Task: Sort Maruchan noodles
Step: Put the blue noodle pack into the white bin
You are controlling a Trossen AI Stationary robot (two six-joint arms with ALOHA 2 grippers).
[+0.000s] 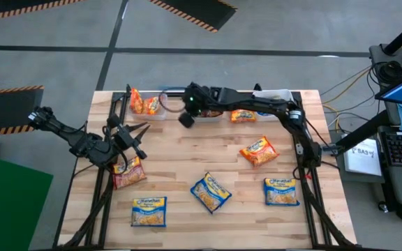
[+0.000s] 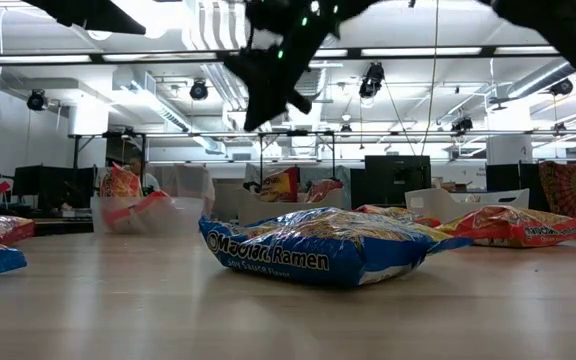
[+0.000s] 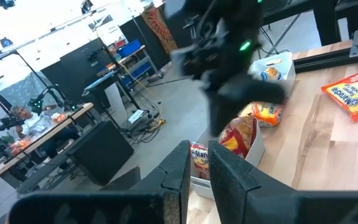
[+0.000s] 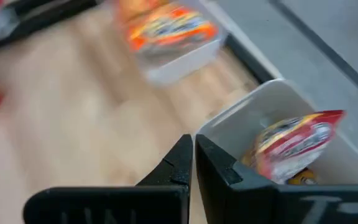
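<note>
A: Near edge first: three blue packets (image 1: pixel 210 192) lie flat on the tabletop, the middle one's long axis skewed diagonal. Left pincer (image 1: pixel 132 137) is nearly shut, hovering beside the maroon packet (image 1: pixel 128 172), holding nothing.

B: And the right pincer (image 1: pixel 186 118)?

A: Clenched and empty, beside the far bins (image 1: pixel 271 95); a maroon packet (image 4: pixel 294 149) stands tilted in one. Looks like between drops. Next pick probably the orange packet (image 1: pixel 258 150), axis diagonal, so the wrist needs turning.

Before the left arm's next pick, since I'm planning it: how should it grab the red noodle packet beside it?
Come straight down on the red packet and pinch across its short width at the middle. It lies flat on the table, so only its crinkly top is exposed; the left gripper hovers beside it.
</note>
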